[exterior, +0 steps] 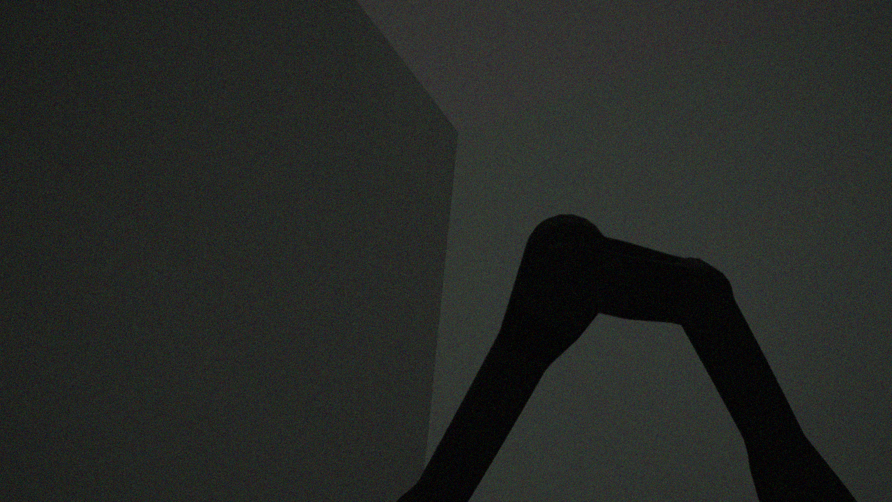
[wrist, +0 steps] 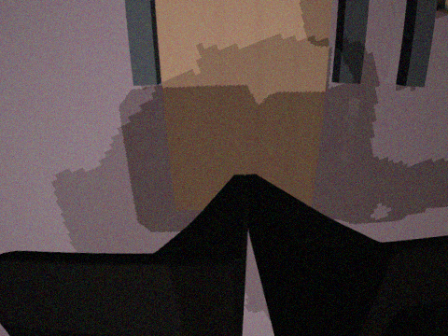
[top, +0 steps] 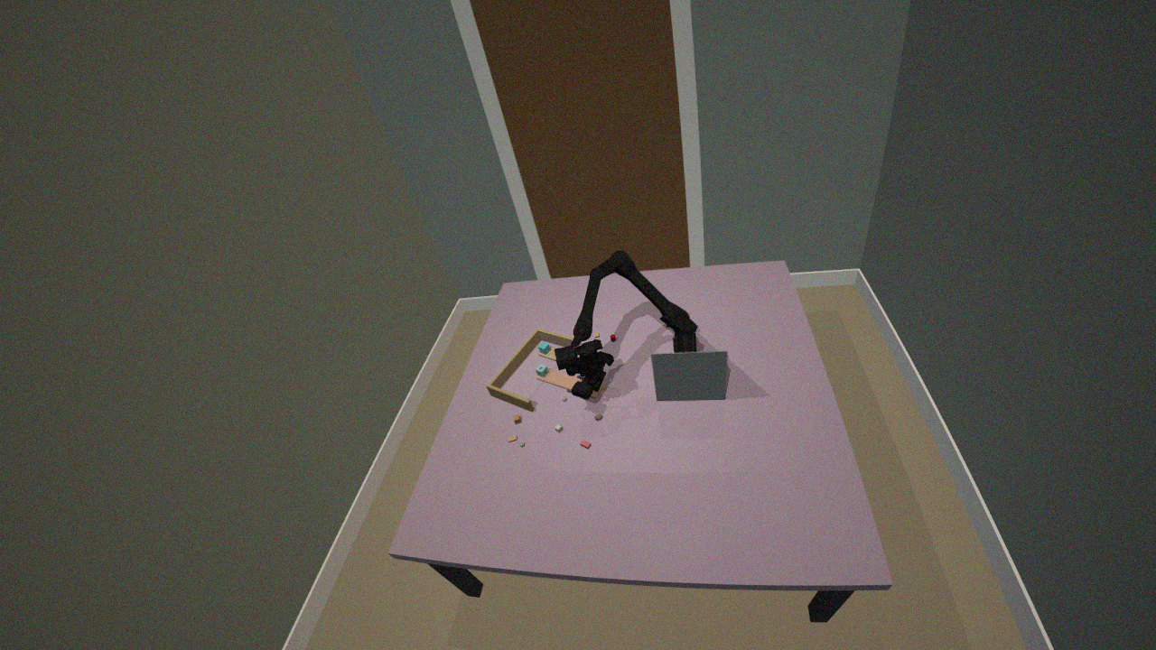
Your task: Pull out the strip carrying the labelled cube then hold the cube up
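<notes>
My gripper (wrist: 245,186) is shut, with nothing between its fingertips. In the wrist view it is over the near end of a tan strip (wrist: 247,140), which runs between slate side rails (wrist: 142,51) (wrist: 349,51). In the top view a tan strip (top: 559,379) reaches left from under the gripper, with a pale teal cube (top: 541,370) at its far end. Another teal cube (top: 544,348) sits on a second strip (top: 546,355) behind it, partly hidden by the gripper. A label on either cube is too small to read. The exterior view shows the dark arm against plain walls.
An ochre wall (top: 514,361) encloses the cube ends on the left. A grey upright panel (top: 691,376) stands near the arm's base. Small pieces lie about, including a red one (top: 612,337), an orange one (top: 517,419) and a pink one (top: 585,443). Another slate rail (wrist: 416,47) stands at the right.
</notes>
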You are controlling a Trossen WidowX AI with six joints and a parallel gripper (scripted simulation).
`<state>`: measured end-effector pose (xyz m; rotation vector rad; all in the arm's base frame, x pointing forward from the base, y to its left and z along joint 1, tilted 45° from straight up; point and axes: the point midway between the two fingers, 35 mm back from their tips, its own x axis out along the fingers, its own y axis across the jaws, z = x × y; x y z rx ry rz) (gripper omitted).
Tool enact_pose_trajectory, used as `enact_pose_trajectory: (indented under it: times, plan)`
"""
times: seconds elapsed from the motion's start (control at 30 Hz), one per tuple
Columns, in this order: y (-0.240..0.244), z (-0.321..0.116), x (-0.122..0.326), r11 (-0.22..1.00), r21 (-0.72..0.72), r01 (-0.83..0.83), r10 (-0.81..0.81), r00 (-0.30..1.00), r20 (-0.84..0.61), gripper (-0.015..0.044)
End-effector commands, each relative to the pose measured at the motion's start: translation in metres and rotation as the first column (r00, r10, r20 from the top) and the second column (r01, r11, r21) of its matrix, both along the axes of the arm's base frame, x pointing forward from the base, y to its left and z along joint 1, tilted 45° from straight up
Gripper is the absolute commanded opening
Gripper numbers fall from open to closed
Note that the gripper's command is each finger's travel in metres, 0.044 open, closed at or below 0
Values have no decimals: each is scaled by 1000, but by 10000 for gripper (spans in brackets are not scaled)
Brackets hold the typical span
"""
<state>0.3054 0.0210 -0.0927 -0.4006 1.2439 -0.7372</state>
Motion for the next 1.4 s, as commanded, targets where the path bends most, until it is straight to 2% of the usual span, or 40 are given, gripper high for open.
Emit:
enact_pose_trajectory:
  times: [0.0,1.37]
  plan:
    - [-3,-6,-12,1000,4,14,-14,1000,-21,0]
    - [5,-24,-70,1000,5,14,-14,1000,-24,0]
